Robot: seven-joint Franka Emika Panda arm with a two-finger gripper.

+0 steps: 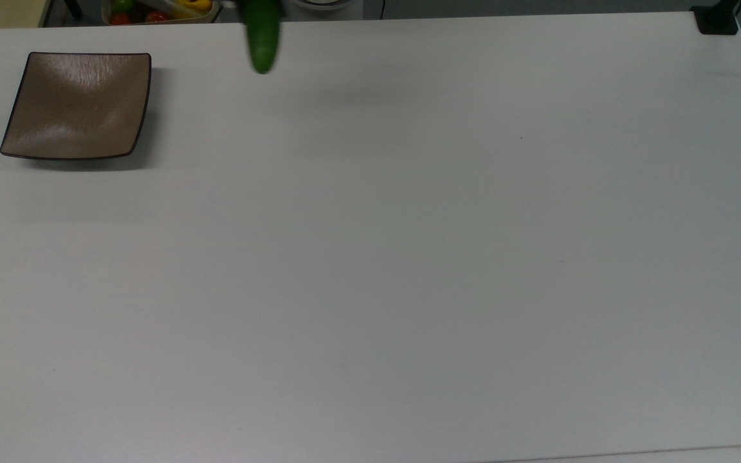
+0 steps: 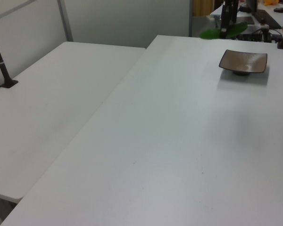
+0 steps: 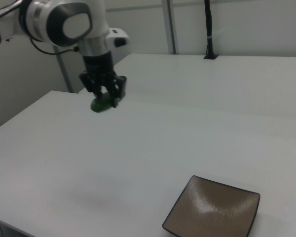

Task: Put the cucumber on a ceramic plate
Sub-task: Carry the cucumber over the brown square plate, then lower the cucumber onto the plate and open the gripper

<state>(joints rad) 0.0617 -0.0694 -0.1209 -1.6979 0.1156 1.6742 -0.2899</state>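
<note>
Surfaces and finishes
Ceramic plate [image 1: 78, 106]: glossy brown glaze, faint brushed streaks, thin dark rim. Cucumber [image 1: 262, 38]: smooth green skin, slight sheen. Worktop [image 1: 370, 257]: matt white, smooth. Arm [image 3: 64, 19]: glossy white plastic shell.

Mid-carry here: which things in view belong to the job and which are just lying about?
Job:
- cucumber, held aloft in the claw
- ceramic plate, bare

Lying about:
- container of colourful produce past the table's far edge
- black post on the adjoining table

White, grey-jointed arm [image 3: 64, 22] w/ black end effector [image 3: 104, 95].
</note>
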